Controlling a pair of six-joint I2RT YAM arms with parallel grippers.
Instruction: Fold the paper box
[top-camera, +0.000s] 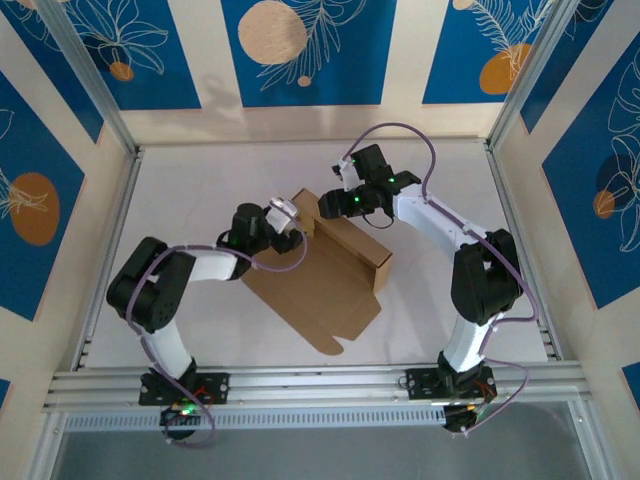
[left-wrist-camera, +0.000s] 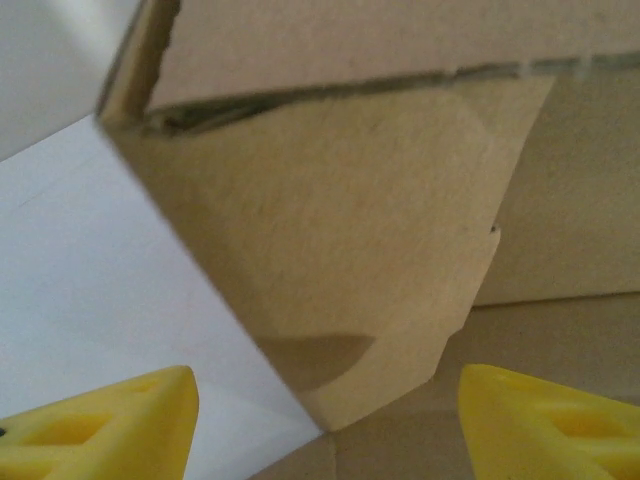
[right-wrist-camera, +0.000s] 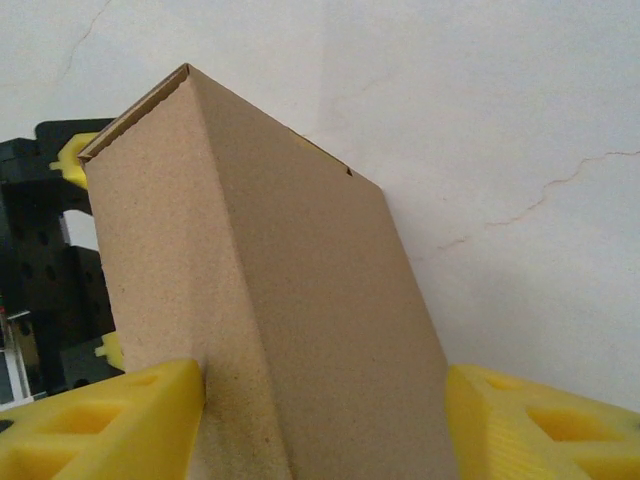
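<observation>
Right end effector (right-wrist-camera: 325, 420): yellow fingers spread wide on either side of a raised wall of the paper box (top-camera: 325, 270); whether they grip it cannot be told. Left end effector (left-wrist-camera: 325, 425): fingers apart, empty, facing a flap. Box lies mid-counter (top-camera: 450, 180), part-folded.

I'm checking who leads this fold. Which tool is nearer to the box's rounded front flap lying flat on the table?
Left. The left tool sits at the box's left wall, closer to the flat front flap. The right tool is at the raised back corner, farther off.
</observation>
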